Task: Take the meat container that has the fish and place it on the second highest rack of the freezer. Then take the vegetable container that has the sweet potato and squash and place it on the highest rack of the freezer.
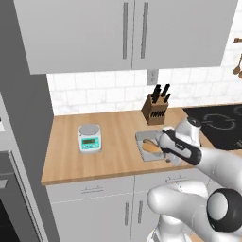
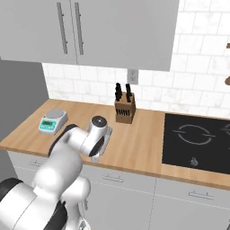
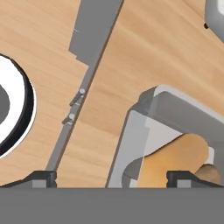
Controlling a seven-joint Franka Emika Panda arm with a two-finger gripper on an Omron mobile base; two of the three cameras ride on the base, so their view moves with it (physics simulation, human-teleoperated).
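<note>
1. Wooden counter (image 1: 113, 151) runs under grey wall cabinets in the left base view. A kitchen scale (image 1: 89, 138) sits left of the vegetable container (image 1: 144, 140), a knife block (image 1: 156, 109) stands behind it, and the arm's wrist covers its right part, with orange-tan sweet potato and squash (image 1: 151, 147) showing.
2. From the right base view, the wrist hides that tray; a black cooktop (image 2: 197, 141) lies well right of the knife block (image 2: 124, 110).
3. Looking along the hand, the end effector (image 3: 113, 177) stands fully open, holding nothing, one fingertip (image 3: 186, 177) over the tray's food, the other beyond the tray's rim (image 3: 127, 144).
</note>
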